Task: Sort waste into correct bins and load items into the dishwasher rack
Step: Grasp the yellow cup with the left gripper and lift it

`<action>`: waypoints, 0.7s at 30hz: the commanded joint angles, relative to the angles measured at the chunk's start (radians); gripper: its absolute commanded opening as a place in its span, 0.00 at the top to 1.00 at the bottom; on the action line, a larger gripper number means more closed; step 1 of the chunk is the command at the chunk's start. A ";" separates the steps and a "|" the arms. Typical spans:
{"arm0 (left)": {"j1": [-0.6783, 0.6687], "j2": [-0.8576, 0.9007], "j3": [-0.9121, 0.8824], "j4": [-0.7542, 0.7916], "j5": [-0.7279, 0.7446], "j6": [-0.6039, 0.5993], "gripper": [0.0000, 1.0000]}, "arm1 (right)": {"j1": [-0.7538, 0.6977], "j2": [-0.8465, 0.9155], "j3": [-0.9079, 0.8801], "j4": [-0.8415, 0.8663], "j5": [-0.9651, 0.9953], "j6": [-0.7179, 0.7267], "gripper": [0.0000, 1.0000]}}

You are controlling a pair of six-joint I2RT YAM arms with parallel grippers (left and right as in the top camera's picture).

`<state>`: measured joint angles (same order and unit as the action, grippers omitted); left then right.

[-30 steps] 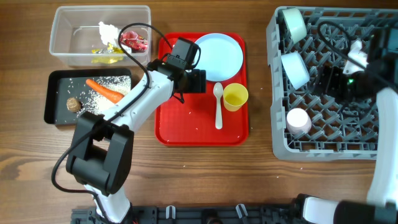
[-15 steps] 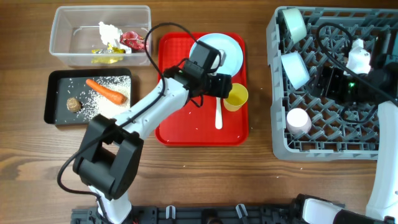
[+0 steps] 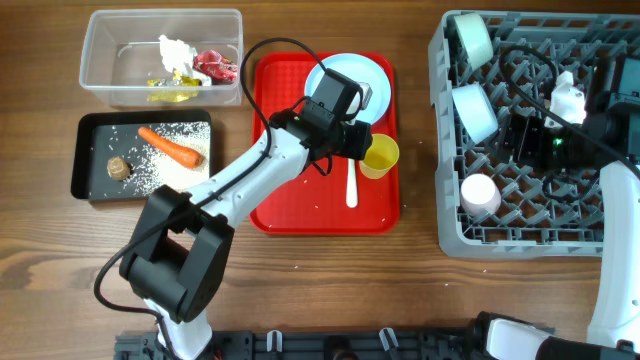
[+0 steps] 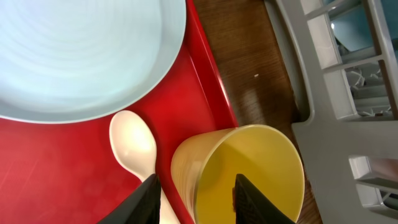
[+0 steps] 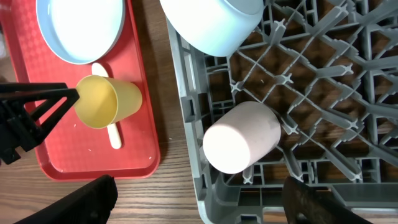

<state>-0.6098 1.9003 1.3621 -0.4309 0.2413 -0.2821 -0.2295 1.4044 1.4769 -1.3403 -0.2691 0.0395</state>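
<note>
The red tray [image 4: 62,162] is glossy plastic, the yellow cup [image 4: 249,168] and white spoon [image 4: 134,140] smooth plastic, the grey rack [image 3: 530,215] matt plastic, the tabletop [image 3: 330,290] grained wood.

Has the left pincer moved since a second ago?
Yes. The left pincer travelled right across the flat red plastic tray to the small yellow cup, now straddling its wall.

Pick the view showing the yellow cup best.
Left wrist: yellow cup close up, left gripper straddling its wall. Overhead shows it small, partly behind the gripper; right wrist shows it nearly whole but smaller.
</note>
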 commanded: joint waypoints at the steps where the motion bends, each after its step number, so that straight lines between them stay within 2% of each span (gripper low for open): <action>1: -0.001 0.036 -0.006 -0.008 -0.003 0.000 0.63 | 0.003 0.005 -0.010 0.005 -0.016 -0.017 0.13; 10: -0.002 0.048 -0.006 -0.010 -0.003 -0.026 0.83 | 0.003 0.006 -0.010 0.005 -0.016 -0.017 0.13; 13: -0.002 0.049 -0.006 -0.010 -0.003 -0.048 0.96 | 0.003 0.005 -0.010 0.008 -0.016 -0.017 0.13; 16: -0.006 0.049 -0.006 -0.009 -0.003 -0.050 0.96 | 0.003 0.006 -0.010 0.008 -0.016 -0.017 0.13; 21: 0.019 0.020 -0.006 -0.019 0.039 -0.123 0.96 | 0.003 0.006 -0.010 0.008 -0.021 -0.016 0.13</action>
<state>-0.6094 1.9404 1.3621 -0.4419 0.2359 -0.3470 -0.2295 1.4044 1.4765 -1.3376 -0.2691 0.0360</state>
